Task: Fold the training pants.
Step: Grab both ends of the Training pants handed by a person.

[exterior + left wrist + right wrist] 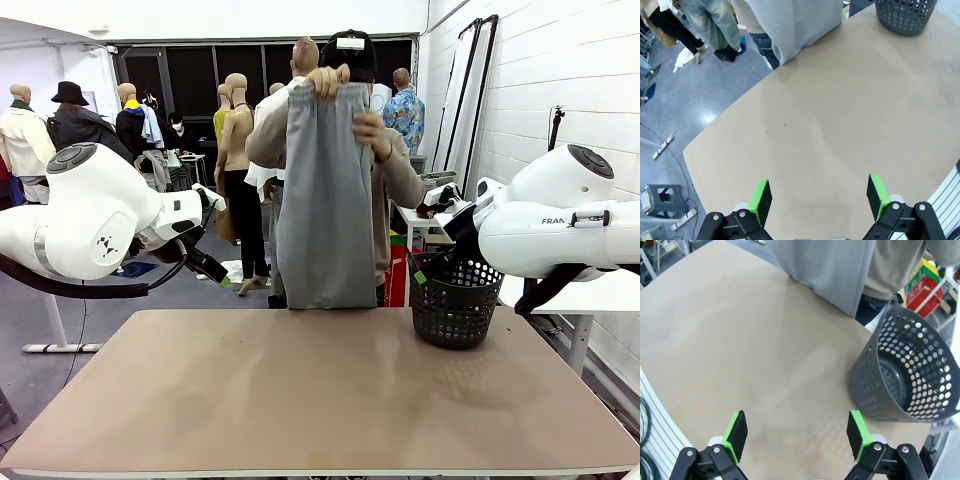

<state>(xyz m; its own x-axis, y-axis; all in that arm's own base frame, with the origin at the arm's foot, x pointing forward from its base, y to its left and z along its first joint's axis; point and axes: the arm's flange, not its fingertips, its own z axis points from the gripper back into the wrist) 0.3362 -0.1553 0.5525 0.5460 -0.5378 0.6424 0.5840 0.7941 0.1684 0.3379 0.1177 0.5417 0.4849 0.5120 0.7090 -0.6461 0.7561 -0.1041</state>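
Left gripper (818, 194) and right gripper (796, 434): jaws wide apart, nothing held, above the table (300, 400); basket (455, 310) far right; training pants (325, 200) hang from the person's hands (328, 80), hem at the far edge; folding not begun, likely; next needs the pants laid flat within reach.

Robot lab, prob.: white block wall (565, 70), grey concrete floor (180, 296), work table (300, 400).

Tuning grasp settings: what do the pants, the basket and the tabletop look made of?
Training pants: light grey matte knit, probably jersey; hangs limp in soft folds. Basket: dark moulded plastic by the look, rigid perforated wall. Tabletop: smooth beige laminate or similar, faint sheen.
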